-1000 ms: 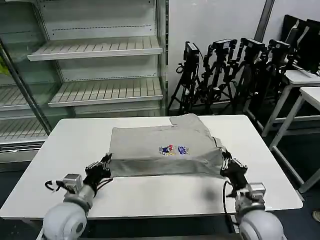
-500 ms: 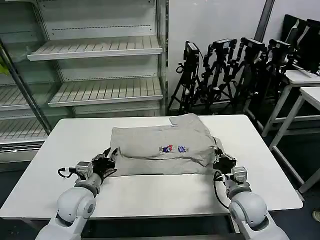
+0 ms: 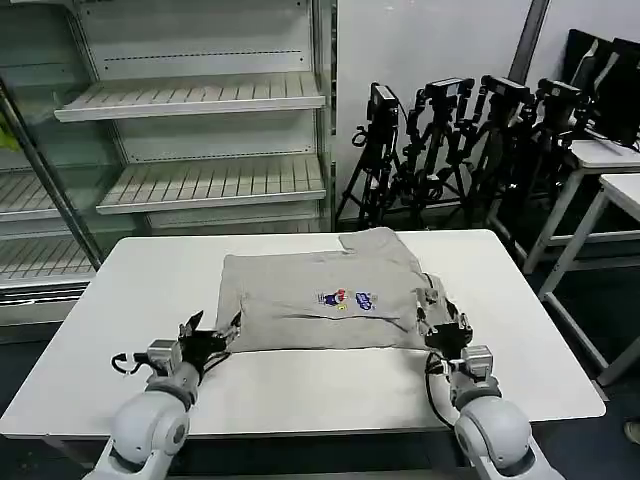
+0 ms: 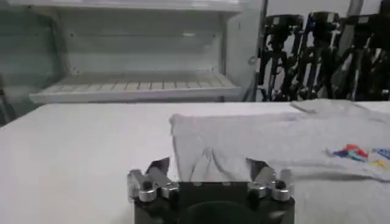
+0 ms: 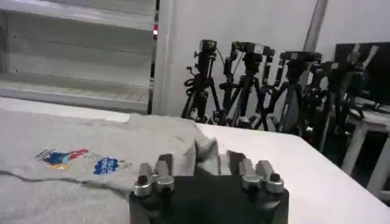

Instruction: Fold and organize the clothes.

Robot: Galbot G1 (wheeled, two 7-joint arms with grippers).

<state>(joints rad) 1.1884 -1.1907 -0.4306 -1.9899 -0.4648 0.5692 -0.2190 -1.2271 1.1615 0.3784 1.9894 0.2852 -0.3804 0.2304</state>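
White table [image 3: 120, 300] fills the lower half of the head view, with the folded grey shirt [image 3: 320, 300] at its centre, the left gripper [image 3: 212, 332] spread open at its lower-left corner and the right gripper [image 3: 440, 320] open, empty, at its lower-right edge.

White table [image 3: 120, 300] in the foreground, with a straight near edge. Behind it on the left, a glass-fronted display cooler [image 3: 190, 110] with white slatted shelves, all bare. To the right of the cooler, a row of black tripods [image 3: 450, 140] against a white wall. Further right, more white tables [image 3: 610, 190] at the edge.
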